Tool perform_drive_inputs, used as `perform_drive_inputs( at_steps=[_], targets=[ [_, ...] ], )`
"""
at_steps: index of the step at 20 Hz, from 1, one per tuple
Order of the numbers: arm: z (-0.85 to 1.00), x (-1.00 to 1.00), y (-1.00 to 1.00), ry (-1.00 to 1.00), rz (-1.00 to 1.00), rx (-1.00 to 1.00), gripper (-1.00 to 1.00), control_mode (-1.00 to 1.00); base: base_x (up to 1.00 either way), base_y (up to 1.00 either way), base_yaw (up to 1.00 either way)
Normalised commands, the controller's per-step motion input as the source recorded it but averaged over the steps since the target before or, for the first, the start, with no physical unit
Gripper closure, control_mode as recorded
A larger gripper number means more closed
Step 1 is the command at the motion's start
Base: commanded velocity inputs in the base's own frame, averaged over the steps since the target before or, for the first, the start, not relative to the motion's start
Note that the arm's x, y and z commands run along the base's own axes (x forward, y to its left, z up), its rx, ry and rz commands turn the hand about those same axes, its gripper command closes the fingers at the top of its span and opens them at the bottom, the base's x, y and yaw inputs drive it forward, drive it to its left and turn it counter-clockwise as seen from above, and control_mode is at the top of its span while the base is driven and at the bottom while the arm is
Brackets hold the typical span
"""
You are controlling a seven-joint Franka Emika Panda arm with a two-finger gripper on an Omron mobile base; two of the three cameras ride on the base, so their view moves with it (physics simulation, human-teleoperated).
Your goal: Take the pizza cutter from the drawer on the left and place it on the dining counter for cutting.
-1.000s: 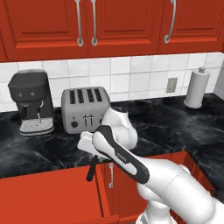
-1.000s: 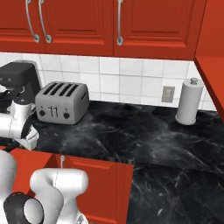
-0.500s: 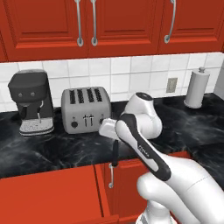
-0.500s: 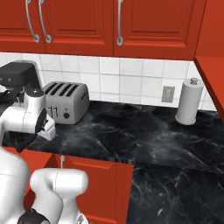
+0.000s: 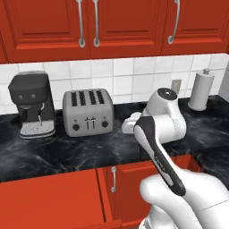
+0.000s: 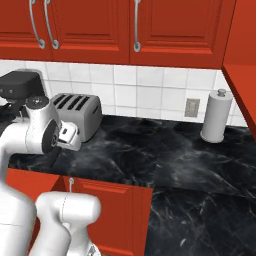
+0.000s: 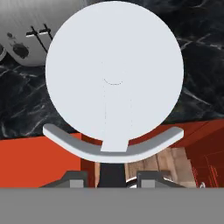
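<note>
Slippage is the main hazard: the end effector (image 7: 113, 177) is closed narrowly on the black handle of the pizza cutter (image 7: 113, 74), whose wheel blade stands up above the black tabletop (image 6: 165, 155) near the toaster (image 5: 87, 112). A fast swing toward the dining counter could twist it loose or clip the toaster.

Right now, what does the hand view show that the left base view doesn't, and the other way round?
Hand view: the pizza cutter, its round white wheel up close, its black handle in the gripper. Left base view: the coffee maker, paper towel roll and upper cabinets. Both: the toaster and black worktop.
</note>
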Motion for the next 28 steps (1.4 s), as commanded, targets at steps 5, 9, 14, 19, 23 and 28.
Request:
perform_drive_inputs(
  at_steps=[5, 9, 14, 19, 23, 28],
  targets=[
    [0.28, -0.08, -0.87, 0.0, 0.1, -0.06, 1.0, -1.0, 0.0, 0.0, 0.0],
    [0.12, -0.28, -0.33, 0.13, 0.08, -0.01, 1.0, -1.0, 0.0, 0.0, 0.0],
    [0.01, -0.09, 0.01, 0.12, -0.01, -0.06, 1.0, -1.0, 0.0, 0.0, 0.0],
    [0.0, 0.0, 0.0, 0.05, 0.0, 0.0, 1.0, -1.0, 0.0, 0.0, 0.0],
    [0.0, 0.0, 0.0, 0.0, 0.0, 0.0, 1.0, -1.0, 0.0, 0.0, 0.0],
    [0.0, 0.0, 0.0, 0.0, 0.0, 0.0, 1.0, 1.0, -0.09, 0.0, -0.01]
  ],
)
